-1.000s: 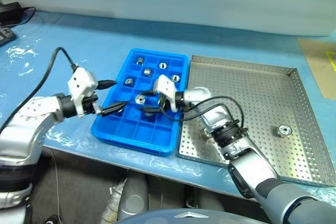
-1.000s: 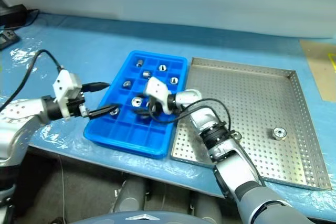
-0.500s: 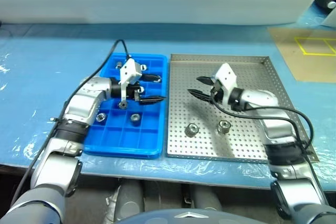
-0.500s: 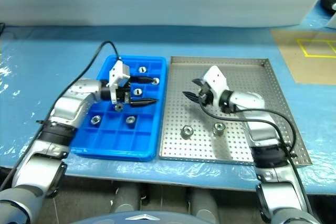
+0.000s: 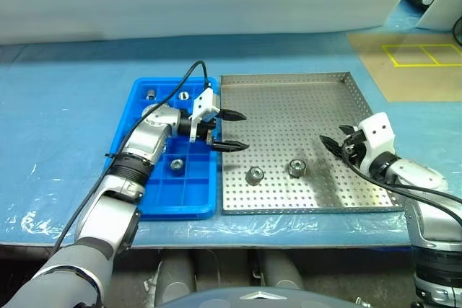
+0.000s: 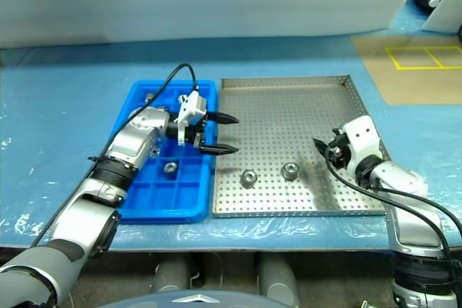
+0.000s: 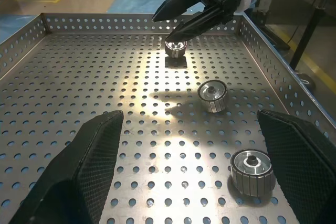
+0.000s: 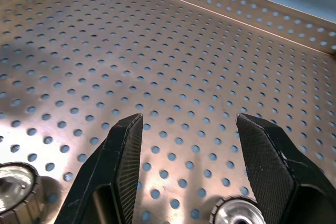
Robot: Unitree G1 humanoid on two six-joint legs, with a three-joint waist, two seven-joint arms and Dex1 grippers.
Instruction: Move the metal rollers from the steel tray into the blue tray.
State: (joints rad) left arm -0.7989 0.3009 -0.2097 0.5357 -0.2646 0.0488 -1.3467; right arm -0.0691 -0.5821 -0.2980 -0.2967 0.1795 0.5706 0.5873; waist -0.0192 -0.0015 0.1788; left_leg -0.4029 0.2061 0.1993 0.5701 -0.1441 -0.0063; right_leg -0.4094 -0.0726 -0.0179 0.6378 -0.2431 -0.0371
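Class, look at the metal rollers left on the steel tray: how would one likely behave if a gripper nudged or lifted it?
The metal rollers look solid and shiny, so probably heavy for their size and slippery between fingers. Being short cylinders, one lying on its side would likely roll across the steel tray; upright ones should slide.

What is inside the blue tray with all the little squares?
In the blue tray, shiny metal rollers sit in some squares: one near the front and two at the back. The left arm covers the middle squares, so anything there is hidden.
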